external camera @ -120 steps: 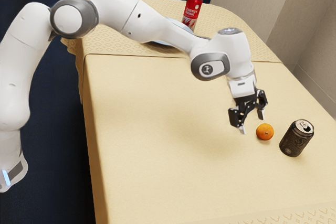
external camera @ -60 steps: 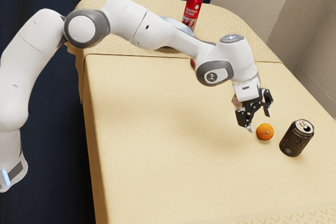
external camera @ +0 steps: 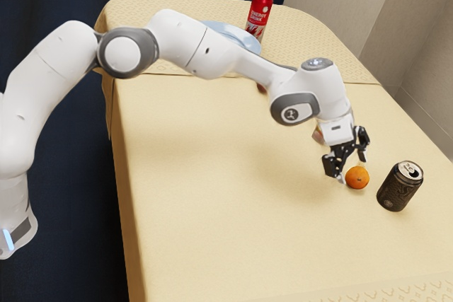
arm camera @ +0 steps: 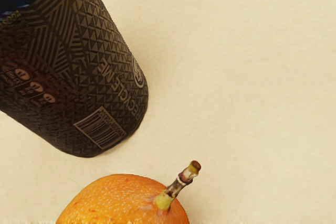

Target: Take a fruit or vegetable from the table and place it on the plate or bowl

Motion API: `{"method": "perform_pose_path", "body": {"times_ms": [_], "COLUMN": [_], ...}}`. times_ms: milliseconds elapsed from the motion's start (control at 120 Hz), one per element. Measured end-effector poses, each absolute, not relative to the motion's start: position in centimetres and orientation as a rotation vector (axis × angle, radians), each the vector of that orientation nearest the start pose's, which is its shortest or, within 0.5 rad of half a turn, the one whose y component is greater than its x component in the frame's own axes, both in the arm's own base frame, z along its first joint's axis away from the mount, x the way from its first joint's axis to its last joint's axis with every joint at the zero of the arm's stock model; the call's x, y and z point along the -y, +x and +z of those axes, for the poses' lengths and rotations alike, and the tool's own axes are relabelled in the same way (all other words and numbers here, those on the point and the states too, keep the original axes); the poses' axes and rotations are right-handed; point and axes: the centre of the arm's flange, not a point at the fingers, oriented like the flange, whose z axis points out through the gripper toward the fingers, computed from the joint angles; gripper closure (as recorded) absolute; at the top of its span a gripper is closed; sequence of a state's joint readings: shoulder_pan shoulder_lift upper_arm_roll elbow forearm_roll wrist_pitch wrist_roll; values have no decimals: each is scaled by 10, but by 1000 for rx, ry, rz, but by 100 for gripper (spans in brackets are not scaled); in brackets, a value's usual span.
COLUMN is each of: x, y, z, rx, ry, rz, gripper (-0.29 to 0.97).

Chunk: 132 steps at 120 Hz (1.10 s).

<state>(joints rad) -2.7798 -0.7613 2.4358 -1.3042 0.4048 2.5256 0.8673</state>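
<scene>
Small round orange fruit (external camera: 357, 177), pebbled skin, short woody stem (arm camera: 181, 182) poking up from the top. Probably light and firm, with a little give; likely to roll if nudged from one side only, and smooth enough to slip out of a shallow pinch. Best taken across the widest part, from two opposite sides, clear of the stem. Rests on the tabletop (external camera: 212, 196) toward the exterior view's right, just beside a dark patterned can (external camera: 400, 186), not touching it. Well apart from the pale blue plate (external camera: 237, 35) and the red can (external camera: 260, 15) at the far end.

Pincer (external camera: 347, 163): spread wide, empty, hovering low just above the fruit, on its side away from the dark can. Cannot tell whether either finger touches the skin. Gap seemingly ample for the fruit.
</scene>
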Motion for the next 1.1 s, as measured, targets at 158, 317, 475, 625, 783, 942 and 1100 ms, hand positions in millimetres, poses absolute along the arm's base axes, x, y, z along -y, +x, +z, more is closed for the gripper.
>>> {"method": "perform_pose_path", "body": {"times_ms": [158,317,475,625,783,942,1100], "x": [92,96,100,96,97,97,95], "y": [777,780,780,782,784,789,791], "z": [419,411,408,402,401,398,394], "rx": [-1578,-1577,-1578,-1568,-1561,-1546,-1537], "ry": [-2401,-2394,-2393,-2398,-2397,-2386,-2386], "rz": [-932,-929,-937,-931,-935,-933,-935], "gripper": [0,0,0,0,1,9,18]}}
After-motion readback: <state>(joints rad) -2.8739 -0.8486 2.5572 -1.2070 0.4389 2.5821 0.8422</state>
